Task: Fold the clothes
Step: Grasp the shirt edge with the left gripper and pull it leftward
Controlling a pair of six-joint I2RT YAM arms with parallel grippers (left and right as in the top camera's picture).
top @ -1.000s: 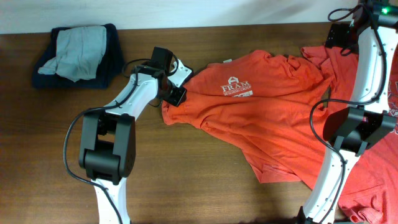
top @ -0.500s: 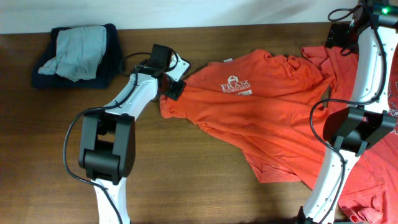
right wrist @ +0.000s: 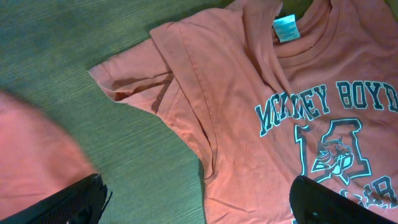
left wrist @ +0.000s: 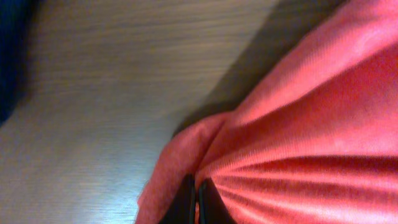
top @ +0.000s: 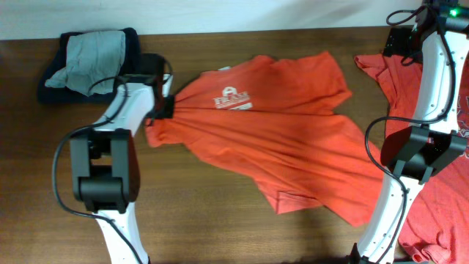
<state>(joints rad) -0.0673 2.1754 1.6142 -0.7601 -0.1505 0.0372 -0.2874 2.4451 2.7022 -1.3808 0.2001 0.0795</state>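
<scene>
Left tool [left wrist: 196, 198] clamped on bunched edge of orange T-shirt [top: 293, 139]; right tool [right wrist: 199, 208] wide apart above second shirt [right wrist: 298, 112]

Wooden table [top: 220, 213]: orange shirts [top: 293, 139], dark pile [top: 51, 77]

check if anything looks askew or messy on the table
The orange shirt lies crooked across the table and is not flat: taut creases fan out from the left claw, which is shut on its edge. Near the back left corner, a crumpled grey garment sits heaped on a dark blue garment.
</scene>
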